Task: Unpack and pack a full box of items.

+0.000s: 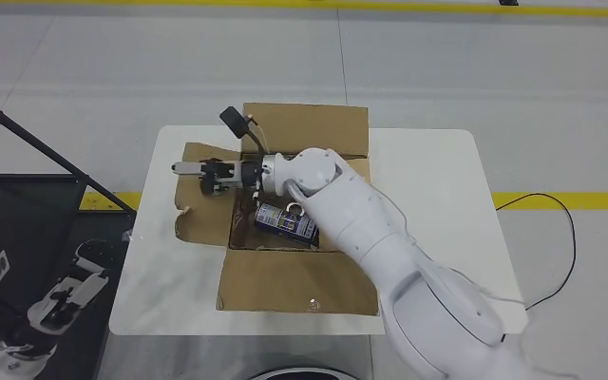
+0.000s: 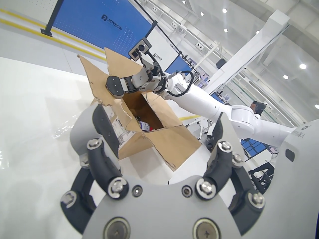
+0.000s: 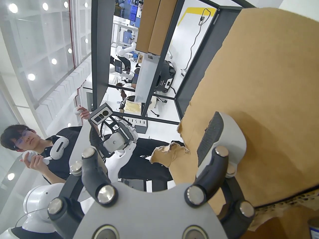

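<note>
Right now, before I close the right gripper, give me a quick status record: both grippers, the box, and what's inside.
right gripper: open, at the torn side flap; contact unclear
left gripper: open, empty, raised beside the table, away from the box
box: on the table, flaps spread open
contents: one can lying on its side; the rest is hidden under the arm

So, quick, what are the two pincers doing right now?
Left pincer: open, holding nothing.
Right pincer: open, one finger against the box flap.
</note>
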Robot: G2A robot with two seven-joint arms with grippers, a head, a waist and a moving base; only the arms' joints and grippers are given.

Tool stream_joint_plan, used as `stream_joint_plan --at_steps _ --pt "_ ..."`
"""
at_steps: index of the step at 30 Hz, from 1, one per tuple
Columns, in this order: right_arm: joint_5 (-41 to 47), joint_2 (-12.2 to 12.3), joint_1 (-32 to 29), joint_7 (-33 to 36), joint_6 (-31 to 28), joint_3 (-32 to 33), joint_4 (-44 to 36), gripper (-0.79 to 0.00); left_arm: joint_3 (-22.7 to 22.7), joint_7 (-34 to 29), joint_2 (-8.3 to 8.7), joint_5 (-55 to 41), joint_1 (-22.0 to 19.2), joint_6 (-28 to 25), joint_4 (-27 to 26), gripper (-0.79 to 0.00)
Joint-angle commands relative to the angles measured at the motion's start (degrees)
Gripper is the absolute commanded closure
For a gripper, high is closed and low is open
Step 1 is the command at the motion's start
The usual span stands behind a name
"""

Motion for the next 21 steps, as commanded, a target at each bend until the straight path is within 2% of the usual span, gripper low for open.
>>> stream_joint_plan --at_steps 1,7,14,17,21 --pt "-0.5 0.6 0.3 0.5 -1.4 0.8 -0.2 -0.785 -0.3 -0.1 -0.03 -0.2 -0.2 0.3 -1.3 -0.785" --pt "-3.4 3.7 0.6 1.1 -5.8 3.9 -2.2 -0.785 0.8 -2.8 0.28 -1.9 -2.1 2.6 -5.1 -0.785" --pt "-8.1 10.2 -4.3 -2.2 -10.2 11.3 -10.6 -0.785 7.2 -9.8 1.34 -3.7 -8.4 7.4 -6.7 -0.785" --pt "-11.7 14.3 -10.9 -2.8 -8.9 17.0 -21.9 -0.785 11.1 -12.3 1.76 -3.5 -12.0 9.8 -6.7 -0.785" --pt "-19.0 19.8 -26.9 -1.8 0.2 28.5 -49.7 -0.785 16.5 -14.8 2.15 -2.1 -16.9 12.7 -6.1 -0.785"
